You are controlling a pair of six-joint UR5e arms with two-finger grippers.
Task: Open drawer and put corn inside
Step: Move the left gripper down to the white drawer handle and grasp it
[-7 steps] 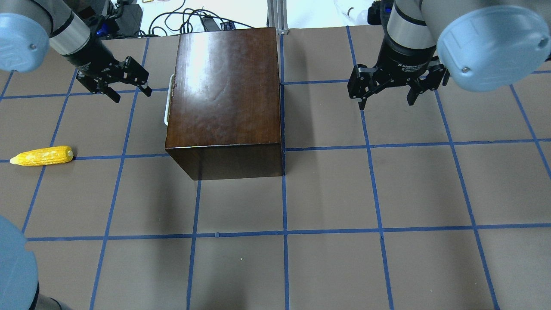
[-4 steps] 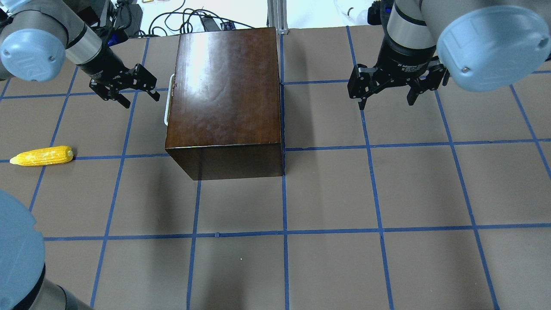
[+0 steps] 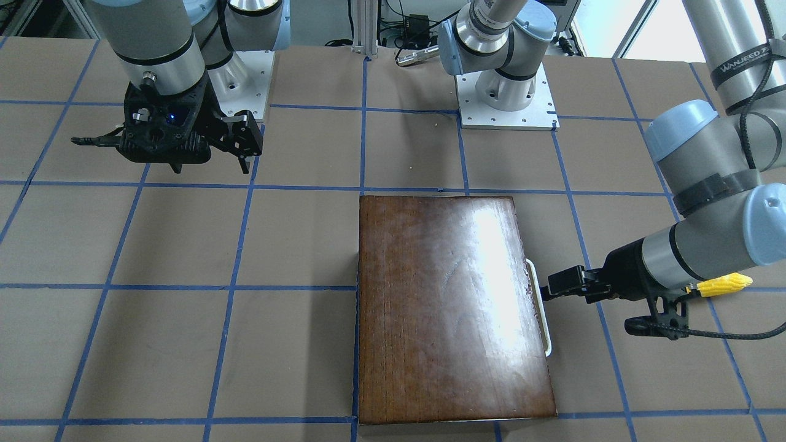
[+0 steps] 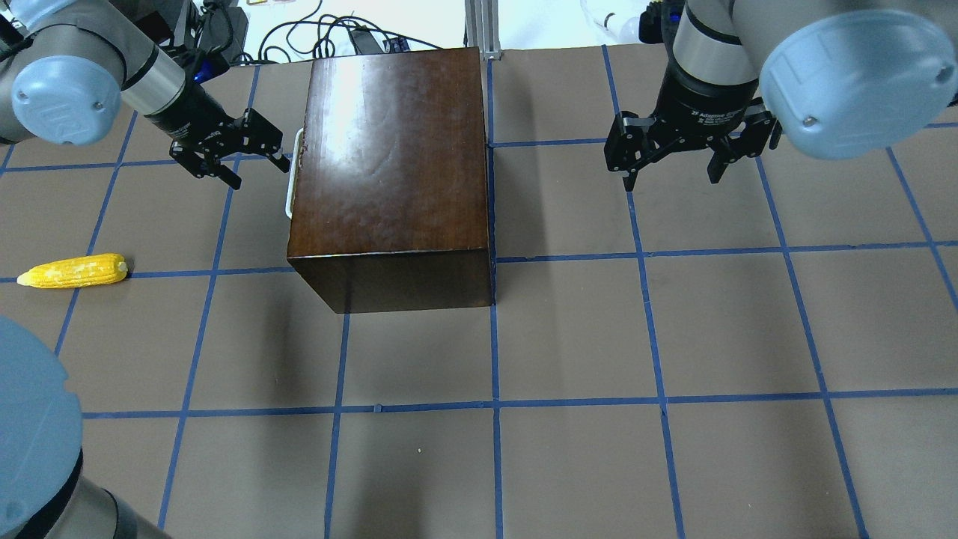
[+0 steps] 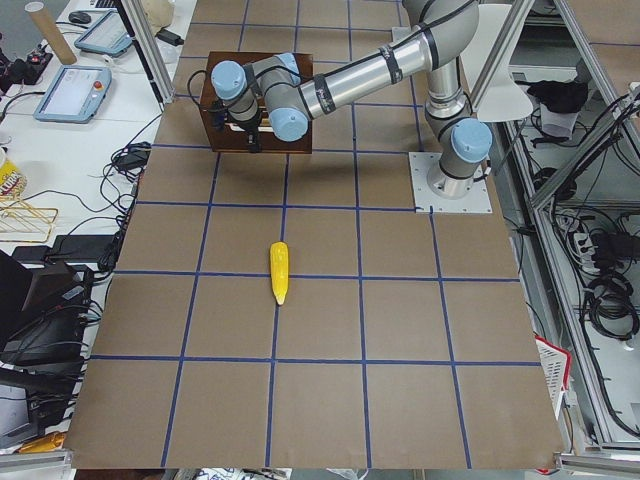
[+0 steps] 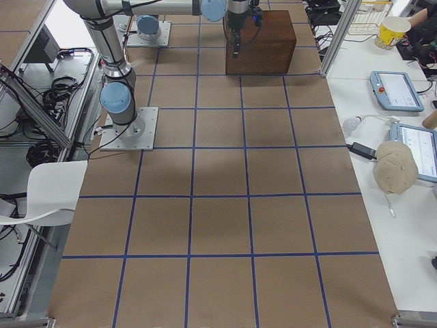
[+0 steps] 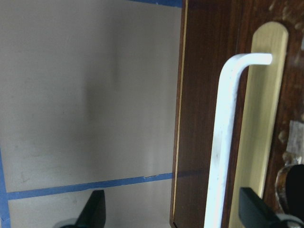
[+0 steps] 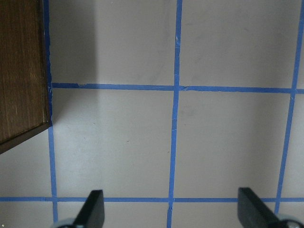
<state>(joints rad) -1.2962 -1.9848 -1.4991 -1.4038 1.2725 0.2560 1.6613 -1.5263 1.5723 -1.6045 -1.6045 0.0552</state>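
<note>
The dark-brown box (image 4: pixel 389 165) stands at the table's far middle. Its drawer is shut, with the white loop handle (image 4: pixel 292 176) on its left face. My left gripper (image 4: pixel 260 174) is open and empty, right beside the handle. In the left wrist view the handle (image 7: pixel 223 142) lies between the fingers, near the right one, in front of the drawer panel (image 7: pixel 199 118). The corn (image 4: pixel 72 271) lies on the table far left of the box. My right gripper (image 4: pixel 671 180) is open and empty, hovering right of the box.
The table (image 4: pixel 569 359) is brown with blue tape lines. Cables and an aluminium post (image 4: pixel 479 22) lie beyond the far edge. In the front-facing view the left arm (image 3: pixel 706 245) partly covers the corn (image 3: pixel 724 285). The box's corner shows in the right wrist view (image 8: pixel 21 71).
My left gripper has moved right and slightly down the view, from well clear of the box to right beside the white handle. The right arm, the box and the corn have not moved.
</note>
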